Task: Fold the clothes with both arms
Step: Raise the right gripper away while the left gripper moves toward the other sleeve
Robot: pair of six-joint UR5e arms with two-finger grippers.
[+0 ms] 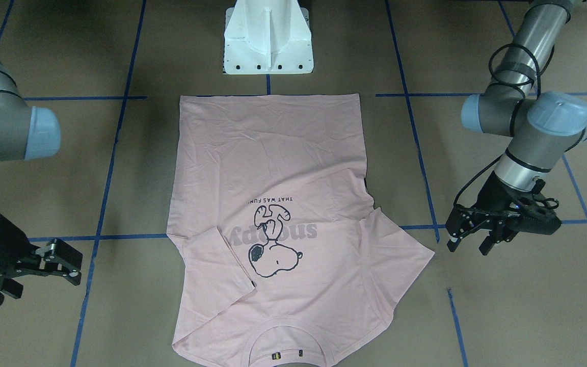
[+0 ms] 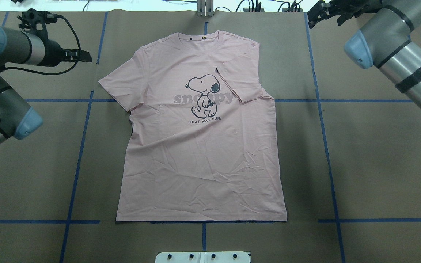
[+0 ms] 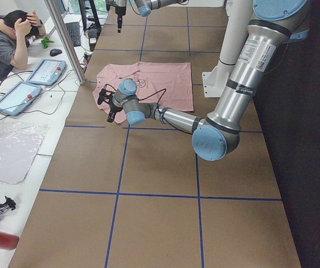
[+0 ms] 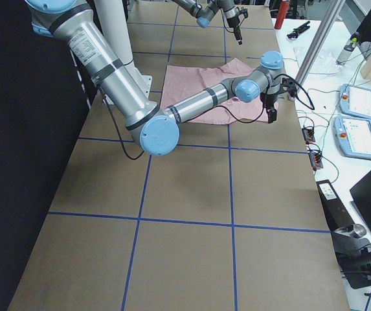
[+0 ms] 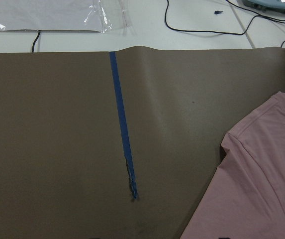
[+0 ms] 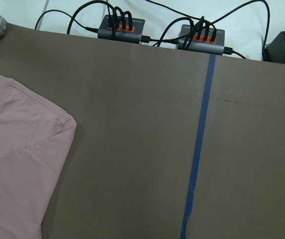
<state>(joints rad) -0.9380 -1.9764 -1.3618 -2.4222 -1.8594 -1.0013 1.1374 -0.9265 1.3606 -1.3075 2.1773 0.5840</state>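
Pink T-shirt [image 1: 273,153], collar nearest, one sleeve [image 1: 222,260] folded in; left hand [image 1: 468,248] and right hand [image 1: 75,267] spread, empty. Next, probably: left hand pinches the outspread sleeve [image 1: 400,255].

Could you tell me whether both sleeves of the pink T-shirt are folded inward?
No, only one sleeve lies folded over the front of the T-shirt; the other sleeve is spread flat.

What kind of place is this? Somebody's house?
Probably a robot lab, not a house: two robot arms reach over a table gridded with blue tape, and control tablets sit on a bench beside it.
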